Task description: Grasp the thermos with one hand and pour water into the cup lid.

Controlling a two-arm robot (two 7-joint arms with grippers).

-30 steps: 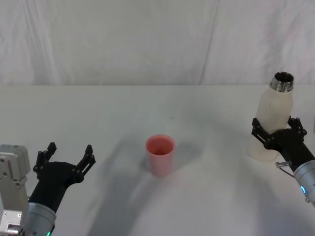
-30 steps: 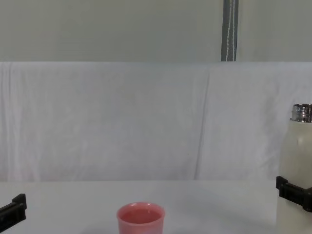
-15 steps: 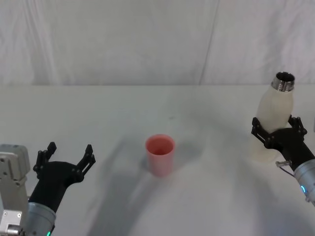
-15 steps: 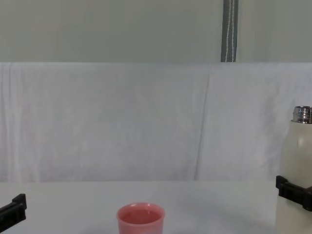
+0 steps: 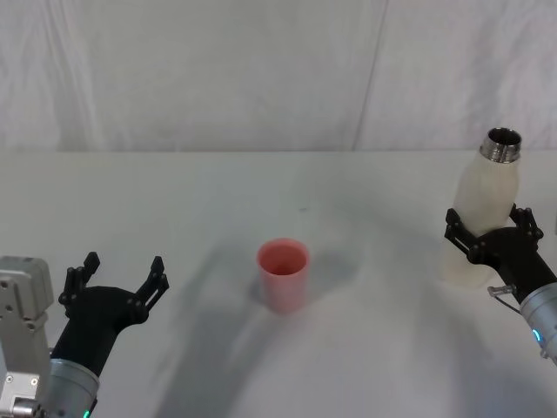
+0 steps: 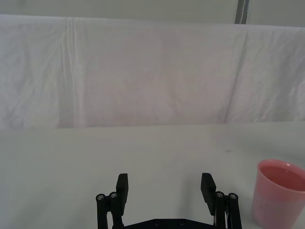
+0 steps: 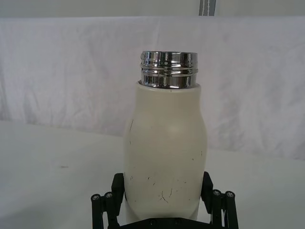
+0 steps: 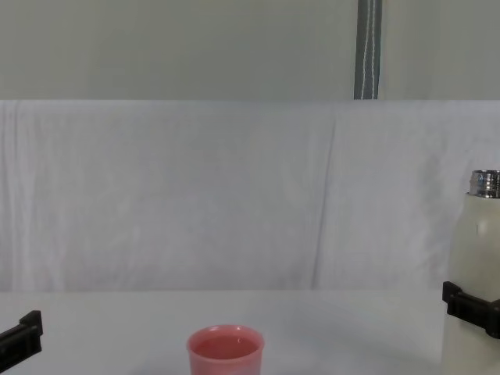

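My right gripper open around the cream thermos at the table's right edge, silver neck uncapped, pink cup lid mid-table, contents unclear, my left gripper spread wide, idle near-left.

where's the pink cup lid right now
In the head view the cup lid stands upright near the table's middle, between the open left gripper and the thermos in the open right gripper.

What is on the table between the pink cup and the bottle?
Nothing. In the head view, the stretch of white table between the cup and the bottle is bare.
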